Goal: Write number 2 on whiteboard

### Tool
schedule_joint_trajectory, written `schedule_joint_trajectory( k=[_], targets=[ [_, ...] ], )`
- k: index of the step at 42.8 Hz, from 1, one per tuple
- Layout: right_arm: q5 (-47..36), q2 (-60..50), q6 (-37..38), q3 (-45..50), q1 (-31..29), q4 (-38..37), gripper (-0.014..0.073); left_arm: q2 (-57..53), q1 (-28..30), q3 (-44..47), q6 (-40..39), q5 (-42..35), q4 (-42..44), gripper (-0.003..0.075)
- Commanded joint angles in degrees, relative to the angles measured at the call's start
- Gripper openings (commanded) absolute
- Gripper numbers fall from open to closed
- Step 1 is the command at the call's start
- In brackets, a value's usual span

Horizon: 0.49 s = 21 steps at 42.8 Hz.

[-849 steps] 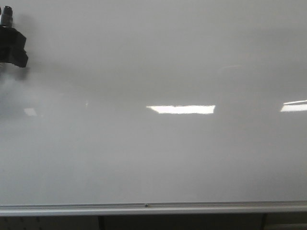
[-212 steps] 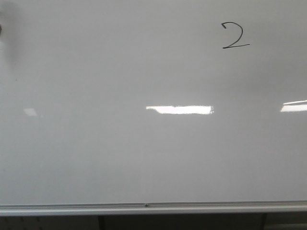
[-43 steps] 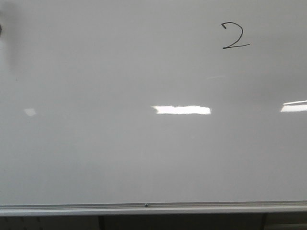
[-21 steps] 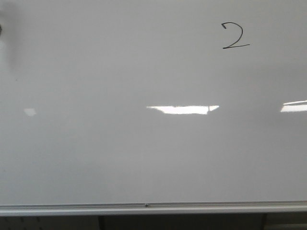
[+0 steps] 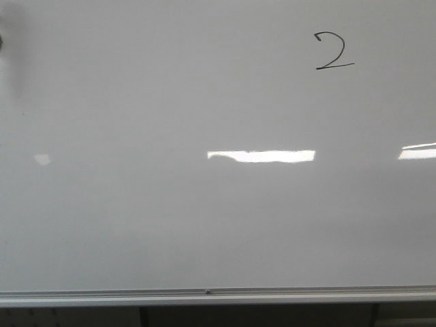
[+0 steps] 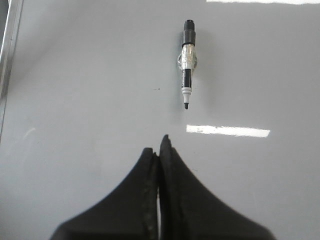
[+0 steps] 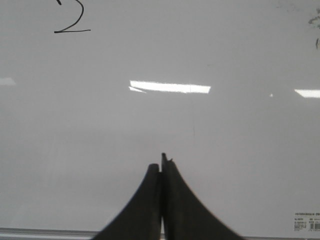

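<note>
Number 2 (image 7: 72,20) in right wrist view: curled top cut off by picture edge. Small printed label (image 7: 306,222) at corner: text too small to read. Dark scribbles (image 7: 315,22) at edge: cut off, unreadable. Front view: dark blurred shape (image 5: 2,41) at left edge, unidentifiable. Whiteboard (image 5: 170,225) runs past frame on three sides.

Office or classroom-type spot: big glossy whiteboard (image 5: 170,218) w/ ceiling-light reflections, marker (image 6: 187,62) on it.

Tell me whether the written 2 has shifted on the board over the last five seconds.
No. The number 2 sits the same height above the whiteboard's bottom rail as before.
</note>
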Motion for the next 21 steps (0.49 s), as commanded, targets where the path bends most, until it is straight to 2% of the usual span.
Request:
schedule_joint_trajectory(
  k=[1,21],
  targets=[
    [-10.5,-1.2,-0.3,0.8,-0.4,-0.1,-0.0069,-1.5,0.0,2.0,-0.2,-4.8,-0.4,-0.002],
    [-10.5,-1.2,-0.3,0.6,-0.4,-0.1,-0.0069,-1.5,0.0,2.0,-0.2,-4.8,-0.4,-0.002]
  ],
)
